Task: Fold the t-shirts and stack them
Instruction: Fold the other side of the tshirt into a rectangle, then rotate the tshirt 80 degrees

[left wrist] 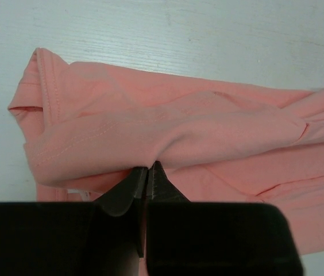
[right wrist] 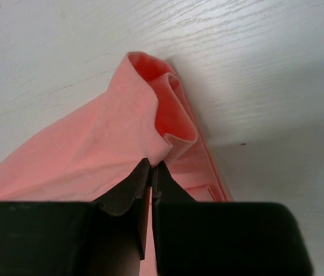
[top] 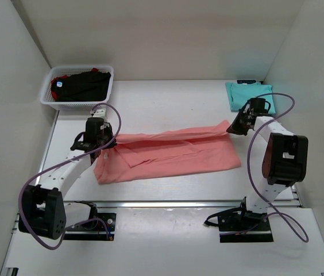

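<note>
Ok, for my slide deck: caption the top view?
Left gripper and right gripper pinch the salmon-pink t-shirt by its far corners; teal t-shirt, white basket behind.

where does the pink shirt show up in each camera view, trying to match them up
Top external: the pink shirt lies mid-table, stretched between both arms.
Left wrist: the shirt fills the middle, its edge pinched in the left gripper at bottom centre.
Right wrist: the shirt runs from lower left to centre, a folded corner pinched in the right gripper.
Shared landmark: the white table under it in all three.
</note>
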`<state>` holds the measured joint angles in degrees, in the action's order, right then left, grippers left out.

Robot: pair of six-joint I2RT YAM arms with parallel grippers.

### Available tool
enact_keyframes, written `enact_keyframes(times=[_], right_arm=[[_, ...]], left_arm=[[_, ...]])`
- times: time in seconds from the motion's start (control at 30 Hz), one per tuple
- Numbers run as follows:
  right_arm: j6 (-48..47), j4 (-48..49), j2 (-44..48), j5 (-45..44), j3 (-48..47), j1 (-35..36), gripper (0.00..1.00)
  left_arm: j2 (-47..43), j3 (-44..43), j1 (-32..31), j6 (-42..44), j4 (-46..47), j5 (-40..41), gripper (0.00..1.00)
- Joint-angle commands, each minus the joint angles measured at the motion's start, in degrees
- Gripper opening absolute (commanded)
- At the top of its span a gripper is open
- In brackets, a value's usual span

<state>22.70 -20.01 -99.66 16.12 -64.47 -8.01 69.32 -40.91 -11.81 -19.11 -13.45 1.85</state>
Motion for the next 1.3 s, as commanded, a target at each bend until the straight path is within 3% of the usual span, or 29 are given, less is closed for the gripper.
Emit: enact_keyframes(times=[0.0,0.1,0.17,0.23,0.27,0.33,0.43,0.6,0.83,0.97,1.27], right_arm=[[-0.37,2.96,4.46,-1.53,1.88,-0.86,0.0],[-0.11,3.49,5.7,-1.53,4.43,-0.6,0.0],[-0.11,3.4,6.48,-1.62,6.1,-0.51,0.0],[-0.02,2.87,7.11,-2.06,7.59,-0.17,0.02],[0.15,2.18,7.37,-1.8,7.95,0.01,0.07],[0.24,0.42,9.73,-2.14,9.79,0.8,0.22],[1.38,-2.39,12.8,-5.21,10.94,2.99,0.16],[0.68,-5.92,13.7,-11.19,6.48,4.23,0.2],[-2.84,-0.3,2.64,-2.78,-4.16,4.58,0.19],[-5.2,-2.57,-5.35,-1.09,-10.57,6.07,0.2],[-2.23,-10.13,-5.1,-6.26,-3.74,7.31,0.19]], left_arm=[[-2.26,0.74,0.03,0.39,0.36,-0.62,0.13],[-2.53,1.79,-0.23,0.22,0.1,-0.36,0.23],[-3.05,2.14,-0.05,0.13,-0.43,-0.09,0.36],[-3.31,2.41,-0.4,-0.74,-1.22,0.79,0.6],[-3.84,3.19,-0.4,-1.18,-1.31,0.79,0.61],[-4.63,3.99,0.56,-2.41,-1.14,0.88,0.62],[-5.42,3.82,1.27,-3.83,0.36,0.44,0.62],[-1.74,-0.21,-0.75,-2.86,0.79,1.14,0.61],[9.95,-8.57,-5.5,-2.07,-3.24,4.66,0.6],[16.01,-12.96,-7.78,-4.09,-6.67,7.73,0.59],[29.54,-22.46,-6.3,-8.04,-18.45,4.05,0.56]])
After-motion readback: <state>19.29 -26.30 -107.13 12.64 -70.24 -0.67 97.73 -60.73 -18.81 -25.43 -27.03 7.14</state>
